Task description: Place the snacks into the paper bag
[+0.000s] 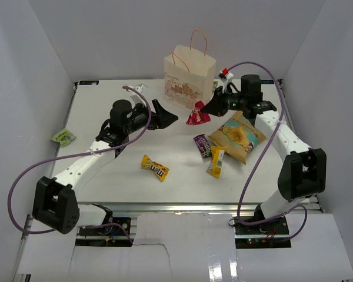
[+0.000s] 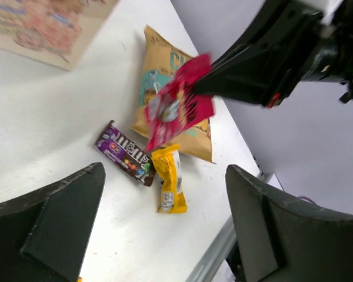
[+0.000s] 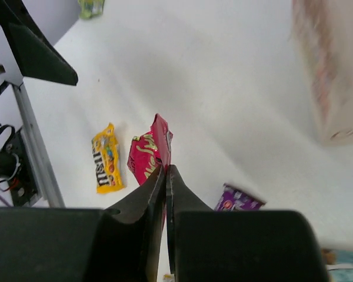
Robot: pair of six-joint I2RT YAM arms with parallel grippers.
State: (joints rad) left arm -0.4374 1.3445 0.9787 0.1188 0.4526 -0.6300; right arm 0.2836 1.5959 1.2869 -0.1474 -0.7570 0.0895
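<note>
The cream paper bag [image 1: 188, 79] stands upright at the back middle. My right gripper [image 1: 209, 106] is shut on a red snack packet [image 1: 197, 114], which hangs just in front of the bag's right side; the wrist view shows the jaws pinching its top edge [image 3: 166, 167]. My left gripper [image 1: 167, 116] is open and empty, left of the red packet. The yellow-tan chip bag [image 1: 238, 137], the dark purple bar [image 1: 202, 144] and the yellow bar [image 1: 216, 161] lie at centre right. The small yellow M&M's pack [image 1: 155, 167] lies near the front.
A small green packet [image 1: 63, 136] lies at the table's left edge. White walls enclose the table on three sides. The metal front rail [image 1: 182, 207] runs along the near edge.
</note>
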